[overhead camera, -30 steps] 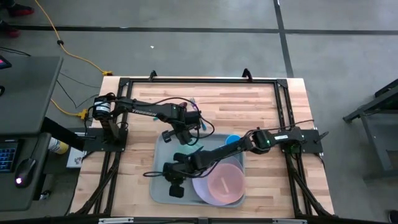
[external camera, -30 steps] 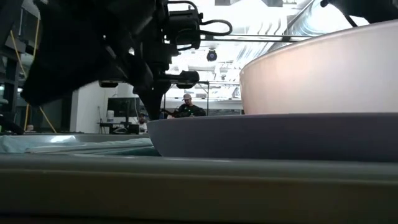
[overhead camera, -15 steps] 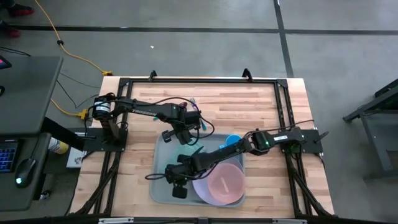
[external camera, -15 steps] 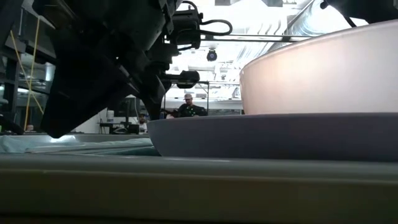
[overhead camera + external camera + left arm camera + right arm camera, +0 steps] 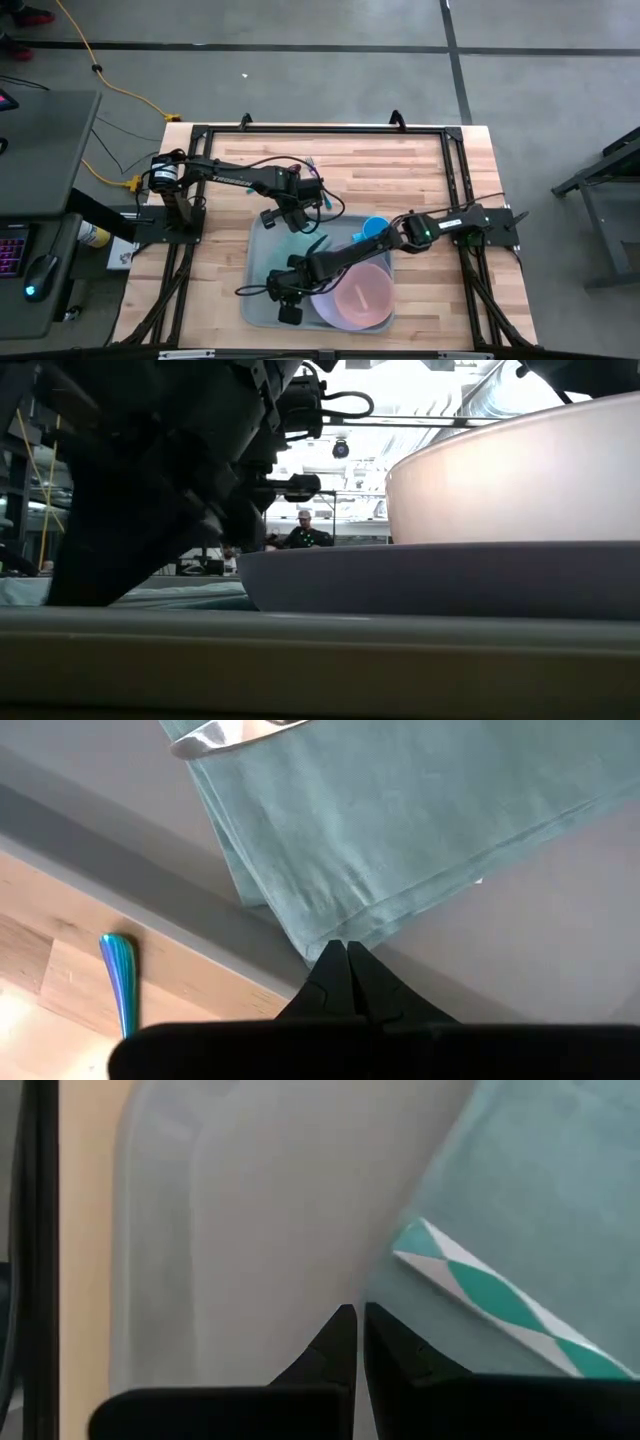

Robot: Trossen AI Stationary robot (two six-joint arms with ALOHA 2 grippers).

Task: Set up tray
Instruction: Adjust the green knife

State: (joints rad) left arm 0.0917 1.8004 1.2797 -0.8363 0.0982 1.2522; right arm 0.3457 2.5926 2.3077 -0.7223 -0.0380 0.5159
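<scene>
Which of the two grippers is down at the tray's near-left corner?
The right gripper, reaching across from the right side over the tray beside the lavender plate. The left gripper sits at the tray's far edge instead.

A pink bowl sits on a lavender plate beside a teal napkin.

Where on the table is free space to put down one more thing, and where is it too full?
Free: the wood beyond the tray, up to the far frame bar, and the strip right of it. Crowded: the tray holds a teal cloth, a lavender plate with pink bowl, and both shut pincers, left and right.
</scene>
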